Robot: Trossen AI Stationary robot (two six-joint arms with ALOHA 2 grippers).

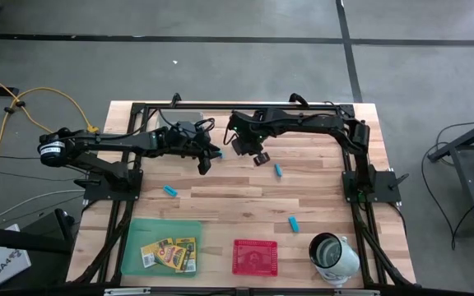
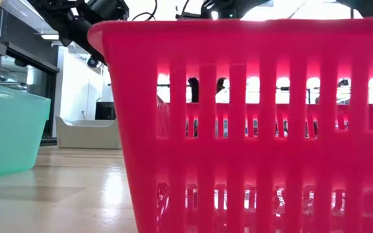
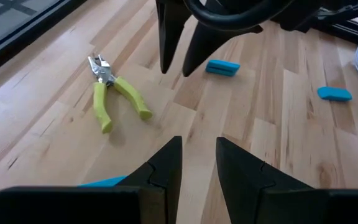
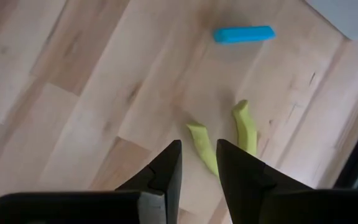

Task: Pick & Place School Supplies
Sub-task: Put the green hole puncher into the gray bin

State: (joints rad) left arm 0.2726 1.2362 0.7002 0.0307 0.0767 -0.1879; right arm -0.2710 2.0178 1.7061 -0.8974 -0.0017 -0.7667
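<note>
A pair of pliers with yellow-green handles [image 3: 114,93] lies flat on the wooden table. My right gripper [image 4: 197,163] hangs above it, pointing down and open, and its fingers hide part of the handles [image 4: 246,127]. My left gripper [image 3: 197,158] is open and empty, slanting down toward the table a little to the left of the right one [image 1: 258,158]. Light-blue oblong pieces lie loose on the table [image 1: 171,191] [image 1: 277,170] [image 1: 293,223], and another [image 1: 218,153] lies beside the left gripper [image 1: 205,163]. Crayon boxes [image 1: 169,253] lie in the green tray [image 1: 138,234].
A red slotted tray [image 1: 255,256] stands at the near edge and fills the low view [image 2: 251,116]. A white-and-metal cup [image 1: 333,253] lies on its side at the near right. Black frame rails [image 1: 360,189] run along both sides of the table.
</note>
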